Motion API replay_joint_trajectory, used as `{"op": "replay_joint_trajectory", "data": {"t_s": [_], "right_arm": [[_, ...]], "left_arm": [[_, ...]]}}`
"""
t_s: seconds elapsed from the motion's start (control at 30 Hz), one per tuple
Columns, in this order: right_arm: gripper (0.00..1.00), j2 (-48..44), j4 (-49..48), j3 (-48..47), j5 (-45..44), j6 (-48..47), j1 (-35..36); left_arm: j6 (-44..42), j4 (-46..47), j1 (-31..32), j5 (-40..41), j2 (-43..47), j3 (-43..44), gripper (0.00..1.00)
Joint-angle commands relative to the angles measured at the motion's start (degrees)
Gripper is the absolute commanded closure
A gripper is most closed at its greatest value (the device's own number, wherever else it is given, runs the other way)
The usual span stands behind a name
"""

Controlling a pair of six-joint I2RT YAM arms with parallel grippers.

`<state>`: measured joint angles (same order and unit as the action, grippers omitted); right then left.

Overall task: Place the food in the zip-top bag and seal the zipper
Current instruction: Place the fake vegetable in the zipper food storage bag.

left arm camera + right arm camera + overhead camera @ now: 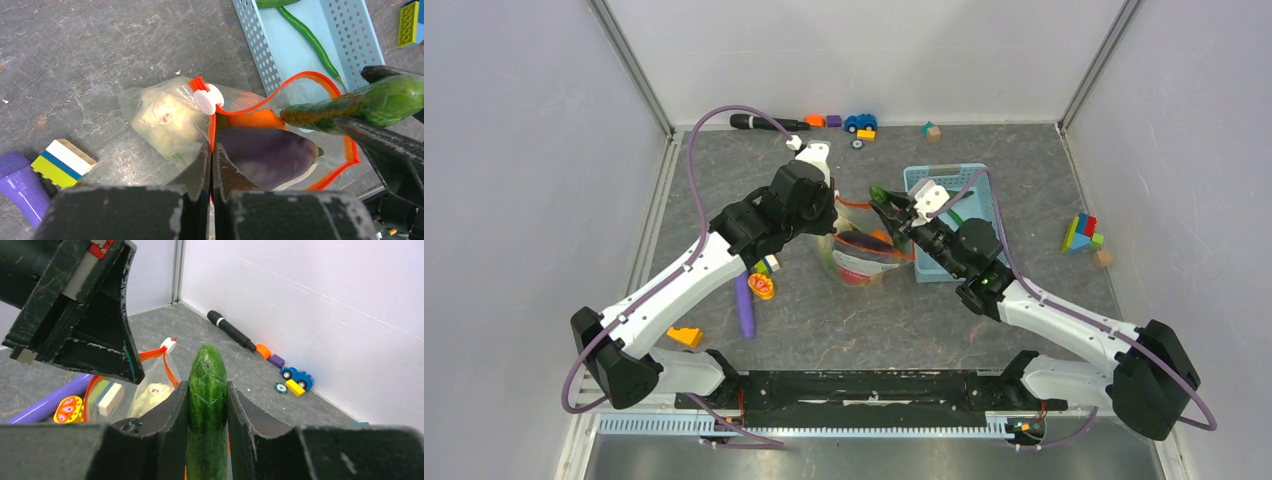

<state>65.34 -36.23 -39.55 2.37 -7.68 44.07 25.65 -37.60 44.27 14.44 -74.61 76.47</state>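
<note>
**A:** How many pincers are busy?

**B:** Both. The left pincer [211,157] has its two fingers pressed together on the zipper [212,131], with the orange-red strip running down between them. The right pincer [207,390] is clamped on one cucumber [207,365], which sticks out past its fingertips.

**A:** Where is the zip-top bag?

**B:** There is one zip-top bag [132,100], held up by its mouth straight ahead of the left pincer. Its mouth gapes in a loop off to that pincer's right.

**A:** What is inside it?

**B:** At least four pieces. One pale cabbage [162,117] sits ahead and left of the left fingers. One purple eggplant [267,152] lies just beside them on the right, and one orange piece [255,120] lies beyond the eggplant. One red piece shows low in the bag.

**A:** Is the cucumber in?

**B:** From the left wrist, its dark tip falls within the loop of the mouth. I cannot tell whether it touches the plastic.

**A:** Anything else nearby?

**B:** One white slider [209,98] rides the zipper just ahead of the left fingers. One light blue basket [257,45] stands beyond the bag and holds a thin green pod [307,35]. One purple stick [17,182] and one striped block [62,161] lie to the left pincer's left.
</note>
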Motion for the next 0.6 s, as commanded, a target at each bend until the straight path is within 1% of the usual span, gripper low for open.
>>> {"op": "replay_joint_trajectory", "data": {"t_s": [0.0,0.1,0.13,0.2,0.37,0.57], "right_arm": [[1.00,-1.0,-7.9,2.6,-1.7,1.8,-0.3],[1.00,-0.8,-6.4,3.9,5.1,-1.5,-0.2],[1.00,-0.5,-4.1,3.5,6.6,-2.9,-0.2],[1.00,0.2,0.8,2.1,7.1,-4.5,-0.2],[1.00,0.4,5.3,1.8,8.6,-8.7,-0.1],[1.00,4.3,17.3,-4.5,11.3,-13.6,0.7]], "left_arm": [[-0.5,2.4,0.0,-0.2,2.0,0.3,0.98],[-0.3,2.4,0.0,-0.2,1.6,0.5,0.98],[-0.2,2.4,0.0,-0.2,1.5,0.6,0.98],[-0.2,2.4,0.0,-0.2,1.2,0.9,0.98],[-0.2,2.4,0.0,-0.2,0.5,2.0,0.98],[-0.6,2.4,0.0,-1.5,-0.9,4.2,0.98]]}}
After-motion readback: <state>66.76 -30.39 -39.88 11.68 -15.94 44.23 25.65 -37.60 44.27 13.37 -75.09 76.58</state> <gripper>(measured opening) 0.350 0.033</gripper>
